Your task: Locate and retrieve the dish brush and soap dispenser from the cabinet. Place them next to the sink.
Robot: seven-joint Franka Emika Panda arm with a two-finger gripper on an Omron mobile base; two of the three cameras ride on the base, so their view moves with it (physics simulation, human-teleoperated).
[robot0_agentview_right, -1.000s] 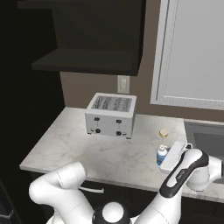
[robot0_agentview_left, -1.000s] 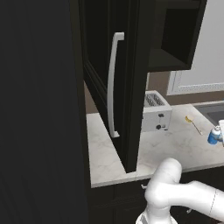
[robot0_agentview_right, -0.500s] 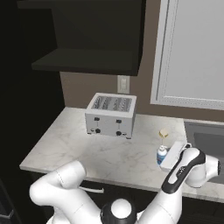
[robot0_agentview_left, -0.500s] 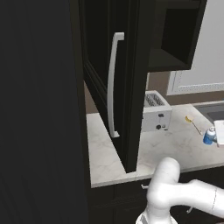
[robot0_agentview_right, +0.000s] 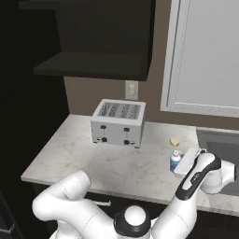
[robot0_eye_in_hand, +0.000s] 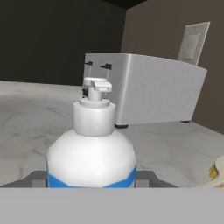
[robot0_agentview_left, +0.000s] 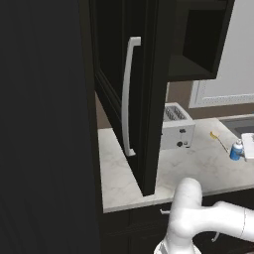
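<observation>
Gripper (robot0_eye_in_hand: 91, 180) fingertips are mostly hidden behind the small blue soap dispenser with a white pump top (robot0_eye_in_hand: 92, 148), showing only as dark slivers at either side; they seem clamped on it. It stands upright on the pale marble counter (robot0_agentview_right: 116, 163), beside the dark grey sink (robot0_agentview_right: 219, 144)

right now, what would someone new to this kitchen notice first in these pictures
Probably the soap dispenser, looming close before the hand camera, standing on the marble counter between the gripper jaws. Behind it sits the silver toaster against the wall. On the left, the black cabinet door hangs open over the counter, its long pale handle standing out.
</observation>
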